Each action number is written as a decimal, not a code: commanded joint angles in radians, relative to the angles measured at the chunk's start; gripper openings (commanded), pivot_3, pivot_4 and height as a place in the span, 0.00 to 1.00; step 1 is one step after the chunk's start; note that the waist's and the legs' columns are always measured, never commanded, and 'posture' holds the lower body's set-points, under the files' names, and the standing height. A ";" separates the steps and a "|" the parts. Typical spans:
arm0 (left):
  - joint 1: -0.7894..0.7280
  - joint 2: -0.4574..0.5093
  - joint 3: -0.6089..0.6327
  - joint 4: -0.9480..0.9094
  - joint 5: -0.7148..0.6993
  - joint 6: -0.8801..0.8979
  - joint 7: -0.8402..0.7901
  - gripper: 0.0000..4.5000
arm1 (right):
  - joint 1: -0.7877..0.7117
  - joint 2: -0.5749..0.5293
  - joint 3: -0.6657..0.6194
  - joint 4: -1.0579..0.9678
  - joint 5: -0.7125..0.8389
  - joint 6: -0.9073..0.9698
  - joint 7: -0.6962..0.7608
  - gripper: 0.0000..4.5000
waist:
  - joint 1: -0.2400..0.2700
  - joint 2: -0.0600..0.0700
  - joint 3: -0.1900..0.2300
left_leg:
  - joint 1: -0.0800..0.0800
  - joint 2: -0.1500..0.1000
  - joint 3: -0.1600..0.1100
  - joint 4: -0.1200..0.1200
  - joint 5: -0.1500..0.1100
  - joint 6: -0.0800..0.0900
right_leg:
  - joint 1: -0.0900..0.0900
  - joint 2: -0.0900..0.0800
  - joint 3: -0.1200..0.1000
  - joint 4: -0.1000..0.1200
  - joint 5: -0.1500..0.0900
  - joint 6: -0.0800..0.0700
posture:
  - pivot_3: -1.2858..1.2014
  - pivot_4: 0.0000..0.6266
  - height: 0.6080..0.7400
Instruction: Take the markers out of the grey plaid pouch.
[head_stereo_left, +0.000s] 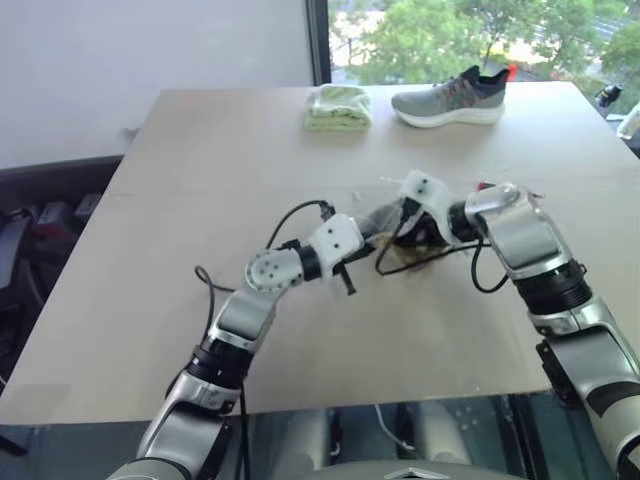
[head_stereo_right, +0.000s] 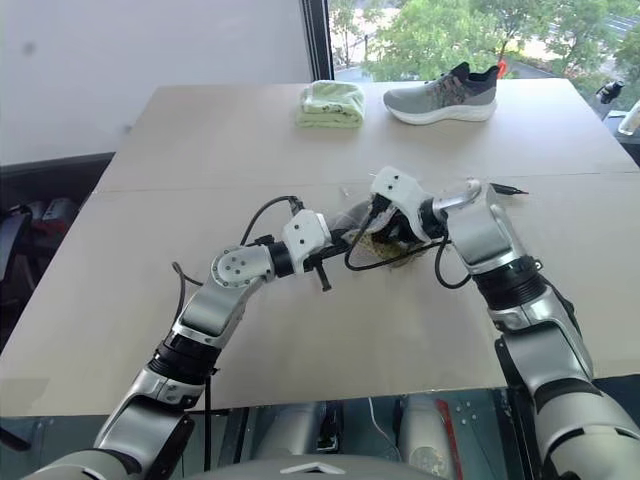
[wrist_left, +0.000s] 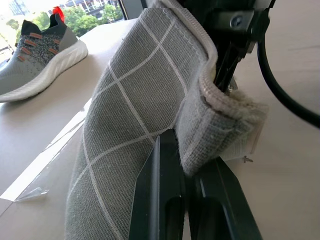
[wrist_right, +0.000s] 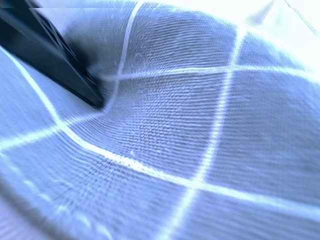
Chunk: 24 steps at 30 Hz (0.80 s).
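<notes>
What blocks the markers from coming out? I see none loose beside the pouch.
Nothing that I can see: the left gripper holds the grey plaid pouch by its edge, and its mouth is open. No markers are visible inside; one pen lies beyond the right arm.

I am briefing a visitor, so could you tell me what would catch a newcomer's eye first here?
Both arms meet mid-table over the grey plaid pouch, the left hand shut on its edge and the right hand at it from the other side. At the table's far edge lie a grey sneaker and a folded green cloth.
</notes>
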 joint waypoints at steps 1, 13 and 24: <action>0.002 0.000 -0.006 0.015 0.016 -0.020 0.000 0.00 | -0.044 -0.031 -0.049 -0.082 0.093 0.100 0.007 0.25 | 0.000 0.000 0.000 | 0.000 0.000 0.000 0.000 0.000 0.000 | 0.000 0.000 0.000 0.000 0.000 0.000 | 0.52 0.24 1.00; 0.031 0.022 0.044 0.001 0.000 0.021 0.019 0.00 | 0.017 -0.268 0.054 -0.124 0.202 0.047 0.018 0.25 | -0.001 0.000 0.000 | -0.002 0.000 -0.001 0.000 -0.001 0.001 | -0.001 -0.001 -0.001 -0.001 0.000 0.000 | 0.52 0.24 1.00; 0.084 0.055 0.097 -0.042 -0.020 0.061 0.034 0.00 | 0.167 -0.544 0.049 -0.169 0.162 -0.108 0.008 0.25 | 0.001 0.000 0.000 | -0.008 0.000 -0.002 0.001 -0.001 0.001 | -0.007 -0.001 -0.002 -0.001 0.000 0.000 | 0.52 0.24 1.00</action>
